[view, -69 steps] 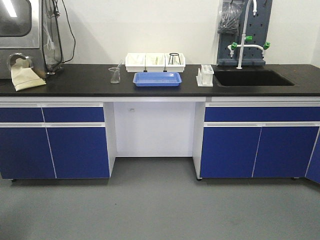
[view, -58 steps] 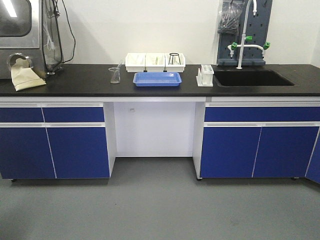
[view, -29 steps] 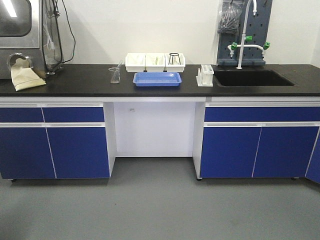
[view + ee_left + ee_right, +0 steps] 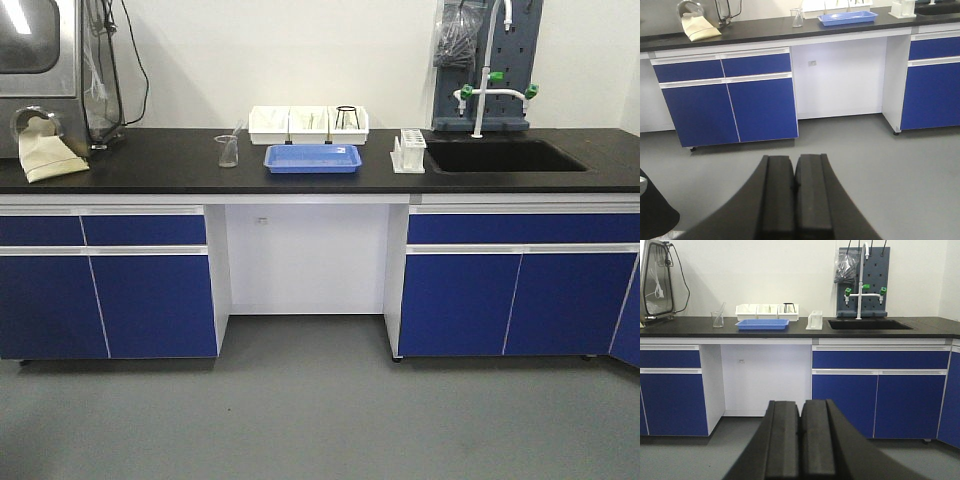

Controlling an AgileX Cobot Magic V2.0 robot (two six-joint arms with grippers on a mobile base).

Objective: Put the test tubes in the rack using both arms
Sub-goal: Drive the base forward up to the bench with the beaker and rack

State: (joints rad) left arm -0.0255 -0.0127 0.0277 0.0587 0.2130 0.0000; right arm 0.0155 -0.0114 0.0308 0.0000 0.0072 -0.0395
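Observation:
The white rack (image 4: 409, 152) stands on the black counter (image 4: 150, 165) just left of the sink; it also shows as the rack (image 4: 815, 320) in the right wrist view and the rack (image 4: 902, 7) at the top edge of the left wrist view. The test tubes are too small to make out at this distance. My left gripper (image 4: 794, 159) is shut with nothing in it, well above the grey floor and far from the counter. My right gripper (image 4: 801, 403) is shut and empty too, pointing level at the cabinets.
A blue tray (image 4: 313, 158) lies mid-counter in front of three white bins (image 4: 308, 124). A clear beaker (image 4: 228, 150) stands to its left, a beige bag (image 4: 45, 155) far left. The sink (image 4: 505, 155) and faucet (image 4: 487, 80) are at the right. Blue cabinets (image 4: 150, 300) flank a knee recess.
The whole counter has slid a few pixels to the left in the front view. Nothing on the counter has moved.

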